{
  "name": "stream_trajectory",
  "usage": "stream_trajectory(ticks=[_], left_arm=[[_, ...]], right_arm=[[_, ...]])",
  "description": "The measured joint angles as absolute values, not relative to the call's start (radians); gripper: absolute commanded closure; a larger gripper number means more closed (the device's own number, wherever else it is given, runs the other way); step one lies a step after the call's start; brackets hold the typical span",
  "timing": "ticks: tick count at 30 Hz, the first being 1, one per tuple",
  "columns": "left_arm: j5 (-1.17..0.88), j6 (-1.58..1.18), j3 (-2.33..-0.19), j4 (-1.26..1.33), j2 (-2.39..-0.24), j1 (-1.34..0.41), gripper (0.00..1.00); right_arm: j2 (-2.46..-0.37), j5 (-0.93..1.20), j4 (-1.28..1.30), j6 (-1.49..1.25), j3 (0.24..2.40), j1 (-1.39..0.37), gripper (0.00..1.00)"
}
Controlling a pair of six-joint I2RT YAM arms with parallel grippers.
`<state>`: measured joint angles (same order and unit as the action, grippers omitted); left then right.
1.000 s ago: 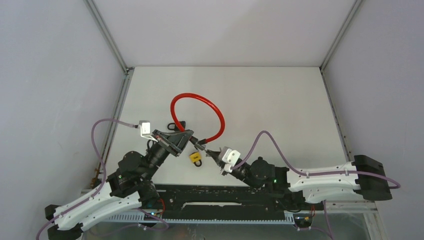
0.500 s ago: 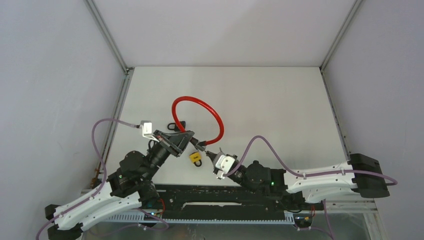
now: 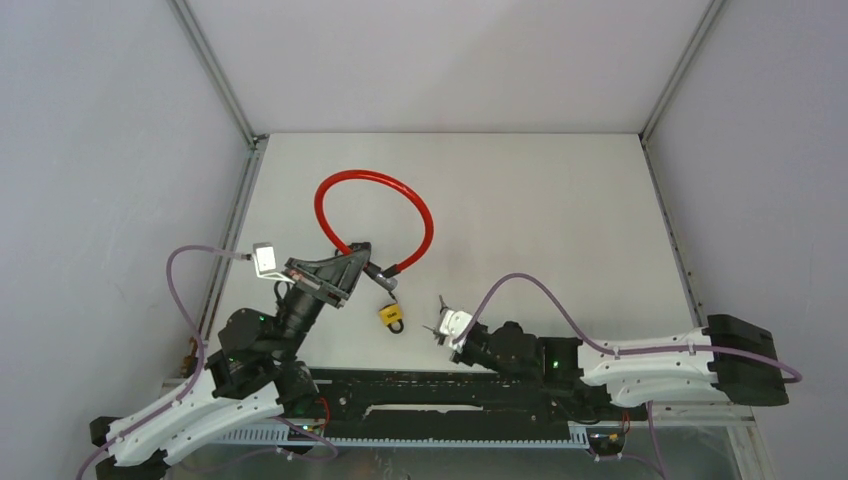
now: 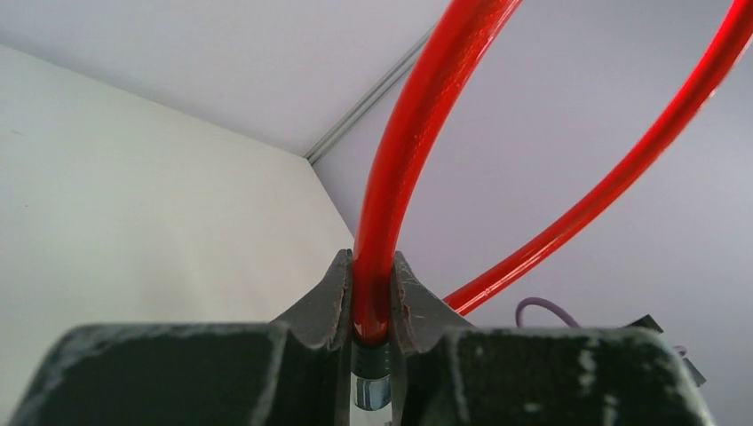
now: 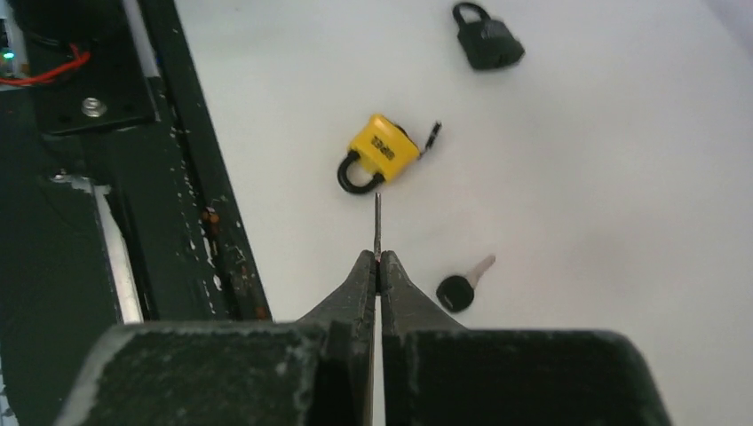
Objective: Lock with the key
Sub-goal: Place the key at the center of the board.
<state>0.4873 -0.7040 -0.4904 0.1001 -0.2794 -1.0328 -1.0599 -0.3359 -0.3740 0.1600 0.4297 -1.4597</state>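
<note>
A red cable lock point(image 3: 372, 214) curls in a loop above the table. My left gripper point(image 4: 371, 297) is shut on the cable just above its black and metal end piece, and in the top view that gripper point(image 3: 364, 263) sits at the loop's lower left. My right gripper point(image 5: 377, 261) is shut on a key point(image 5: 377, 222), whose thin blade sticks out edge-on past the fingertips. In the top view the right gripper point(image 3: 442, 312) is low on the table, apart from the cable's free end point(image 3: 386, 281).
A yellow padlock point(image 5: 380, 153) lies on the table ahead of the right gripper, also seen in the top view point(image 3: 392, 316). A loose black-headed key point(image 5: 458, 289) lies to its right. A black padlock point(image 5: 487, 40) lies farther off. The dark base rail point(image 5: 178, 133) runs on the left.
The left arm has shifted slightly to the left, carrying the red loop a little with it. The right gripper has pulled back toward its base with the key, away from the cable's end.
</note>
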Motion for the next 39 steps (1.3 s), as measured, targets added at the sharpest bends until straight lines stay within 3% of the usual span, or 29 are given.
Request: stream_trajectory(ticks=[13,21,27,31,39], left_arm=[[0.522,-0.727,-0.490,0.043,-0.292,-1.033,1.00],[0.543,-0.744,-0.490,0.026,-0.328,-1.033,1.00],[0.563,-0.778,-0.490,-0.028,-0.429,-1.024,1.00],[0.530,-0.821,-0.490,-0.056,-0.548,-0.968,0.99],[0.445,-0.883,-0.490,-0.005,-0.873,-0.840,1.00]], right_arm=[[-1.097,-0.283,-0.097,-0.275,0.422,-1.158,0.99],[-1.186,-0.241,0.012,-0.400,0.422,-1.086,0.53],[-1.081,-0.271,0.061,-0.418,0.427,-1.082,0.47],[-0.951,-0.309,0.080,-0.420,0.433,-1.082,0.31],[-0.756,-0.305,0.134,-0.461,0.462,-1.078,0.21]])
